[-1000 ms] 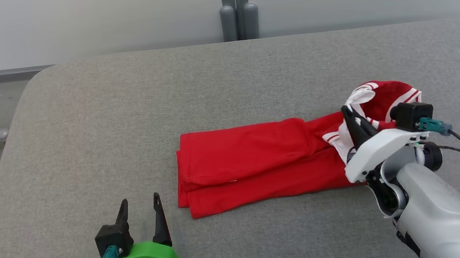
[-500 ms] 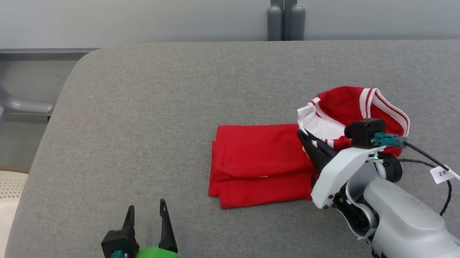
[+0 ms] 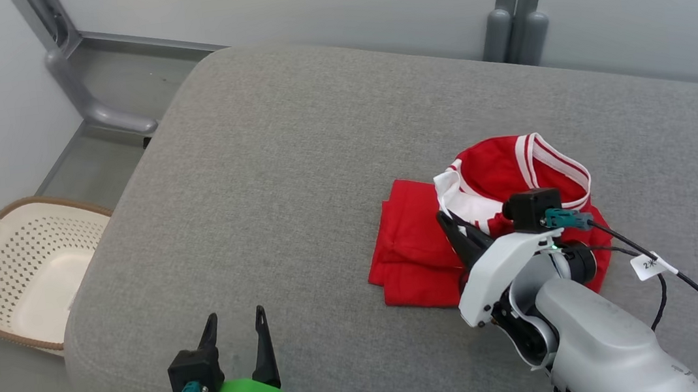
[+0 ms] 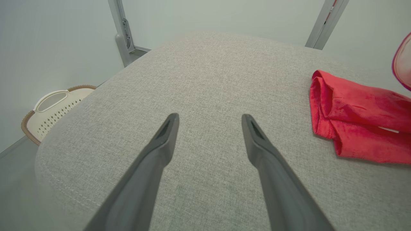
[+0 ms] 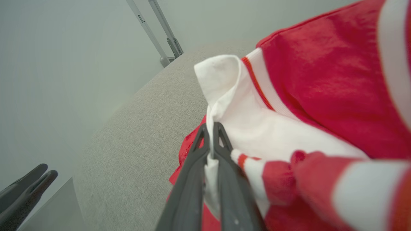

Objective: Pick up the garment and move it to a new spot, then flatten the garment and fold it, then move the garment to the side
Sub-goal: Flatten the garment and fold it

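Note:
The garment (image 3: 417,247) is red with white-striped trim, folded and lying on the grey cushioned surface (image 3: 293,163). Its right end is lifted and curled over, showing a white collar (image 3: 464,199). My right gripper (image 3: 451,227) is shut on that white edge; in the right wrist view its two fingers pinch the white cloth (image 5: 221,106) between them at the gripper (image 5: 211,128). My left gripper (image 3: 235,324) stands open near the surface's front left edge, nothing between its fingers, and in the left wrist view the gripper (image 4: 208,120) points across bare grey fabric with the garment (image 4: 353,112) off to the right.
A cream perforated laundry basket (image 3: 15,267) sits on the floor left of the surface, also seen as a basket (image 4: 54,106) in the left wrist view. Grey metal posts (image 3: 515,12) rise behind the surface. The surface's rounded left corner lies close to my left gripper.
The head view has swung left, bringing the basket into sight. My right gripper has carried the garment's striped end leftward over the folded part, so the visible red length is shorter. Left gripper has shifted and turned a little, still open.

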Robot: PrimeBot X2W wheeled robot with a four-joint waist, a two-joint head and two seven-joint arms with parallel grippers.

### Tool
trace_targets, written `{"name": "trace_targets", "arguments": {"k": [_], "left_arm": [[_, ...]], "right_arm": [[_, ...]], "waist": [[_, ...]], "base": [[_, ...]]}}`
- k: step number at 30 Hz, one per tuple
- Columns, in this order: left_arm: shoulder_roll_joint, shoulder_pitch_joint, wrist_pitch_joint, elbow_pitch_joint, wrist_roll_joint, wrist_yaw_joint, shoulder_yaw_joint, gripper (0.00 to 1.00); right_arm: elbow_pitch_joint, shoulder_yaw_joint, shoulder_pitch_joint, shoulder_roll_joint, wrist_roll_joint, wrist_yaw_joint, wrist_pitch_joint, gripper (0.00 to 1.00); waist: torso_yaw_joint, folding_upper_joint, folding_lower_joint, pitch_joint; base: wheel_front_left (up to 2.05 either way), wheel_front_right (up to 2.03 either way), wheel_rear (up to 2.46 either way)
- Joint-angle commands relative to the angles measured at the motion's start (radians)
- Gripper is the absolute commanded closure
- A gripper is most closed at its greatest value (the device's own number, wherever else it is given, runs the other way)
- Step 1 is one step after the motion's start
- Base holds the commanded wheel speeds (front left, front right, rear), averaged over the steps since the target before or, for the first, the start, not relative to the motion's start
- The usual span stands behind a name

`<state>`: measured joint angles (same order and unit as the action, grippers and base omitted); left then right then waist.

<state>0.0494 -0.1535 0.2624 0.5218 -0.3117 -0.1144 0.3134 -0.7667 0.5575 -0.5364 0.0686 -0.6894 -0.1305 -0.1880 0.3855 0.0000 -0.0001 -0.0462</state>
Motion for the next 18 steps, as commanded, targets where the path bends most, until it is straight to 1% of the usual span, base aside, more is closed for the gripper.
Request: {"name": "trace_targets", "arguments": {"k": [1, 8, 9, 10, 11, 15, 18], "left_arm": [[0.003, 0.012, 0.003, 0.001, -0.003, -0.001, 0.002, 0.0], [0.003, 0.017, 0.003, 0.004, -0.003, -0.012, 0.016, 0.0], [0.003, 0.017, 0.003, 0.005, -0.001, -0.013, 0.015, 0.0], [0.003, 0.018, 0.003, 0.006, 0.0, -0.014, 0.012, 0.0], [0.003, 0.018, 0.003, 0.006, 0.001, -0.015, 0.009, 0.0], [0.003, 0.02, 0.003, 0.004, 0.003, -0.016, -0.003, 0.0], [0.003, 0.02, 0.003, -0.001, 0.007, -0.015, -0.008, 0.0]], "right_arm": [[-0.011, 0.005, -0.012, -0.004, -0.007, 0.0, -0.008, 1.0], [-0.064, 0.025, -0.04, -0.012, -0.019, 0.0, -0.029, 1.0], [-0.067, 0.027, -0.044, -0.013, -0.019, 0.0, -0.03, 0.69], [-0.069, 0.027, -0.048, -0.013, -0.021, 0.0, -0.035, 0.54], [-0.073, 0.027, -0.053, -0.013, -0.023, 0.0, -0.04, 0.0], [-0.078, 0.019, -0.069, -0.014, -0.015, 0.0, -0.058, 0.0], [-0.071, -0.005, -0.084, -0.014, 0.005, 0.0, -0.071, 0.0]], "waist": [[0.032, 0.0, 0.0001, 0.0], [0.064, 0.0, 0.0001, -0.001], [0.065, 0.0, 0.0001, -0.001], [0.065, 0.0, 0.0001, -0.002], [0.063, 0.0, 0.0001, -0.002], [0.041, 0.0, 0.0001, 0.001], [0.012, 0.0, 0.0001, 0.006]], "base": [[0.0, 0.0, 0.0], [0.0, 0.0, 0.0], [0.0, 0.0, 0.0], [0.0, 0.0, 0.0], [0.0, 0.0, 0.0], [0.0, 0.0, 0.0], [0.0, 0.0, 0.0]]}}
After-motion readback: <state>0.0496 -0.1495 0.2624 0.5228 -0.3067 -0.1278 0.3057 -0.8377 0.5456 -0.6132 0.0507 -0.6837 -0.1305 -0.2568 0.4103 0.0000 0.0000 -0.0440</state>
